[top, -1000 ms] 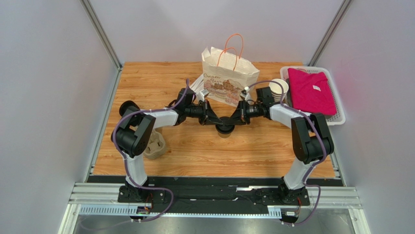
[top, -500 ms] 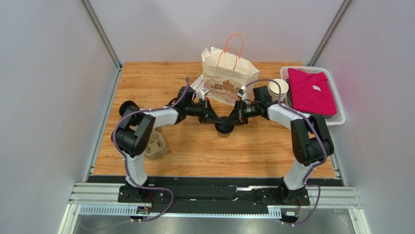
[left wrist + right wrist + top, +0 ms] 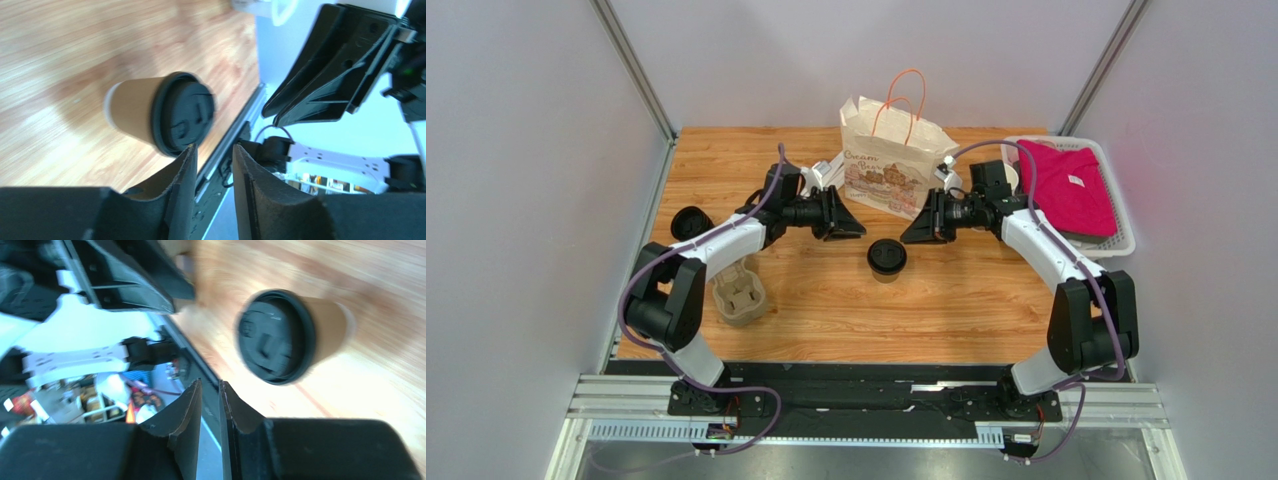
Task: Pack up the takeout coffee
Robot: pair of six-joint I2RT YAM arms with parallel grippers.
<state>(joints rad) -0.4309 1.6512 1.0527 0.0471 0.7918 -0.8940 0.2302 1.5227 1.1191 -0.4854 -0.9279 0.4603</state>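
Note:
The takeout coffee (image 3: 887,258), a tan paper cup with a black lid, stands upright on the wooden table in front of the paper bag (image 3: 896,160). My left gripper (image 3: 858,232) hovers just left of it and slightly behind, open and empty. The right gripper (image 3: 907,238) hangs just right of the cup, its jaws a narrow gap apart, with nothing between them. Neither touches the cup. In the left wrist view the cup (image 3: 132,112) lies beyond my fingertips (image 3: 190,155). The right wrist view shows its lid (image 3: 275,337) ahead of my gripper (image 3: 210,384).
A grey-brown pulp cup tray (image 3: 739,297) sits by the left arm, with a round black object (image 3: 691,222) behind it. A white basket (image 3: 1123,235) holding a pink cloth (image 3: 1066,185) stands at the right edge. Grey walls close in both sides.
Both grippers have let go of the cup's lid, opened and pulled back to either side. The cup stays where it stood.

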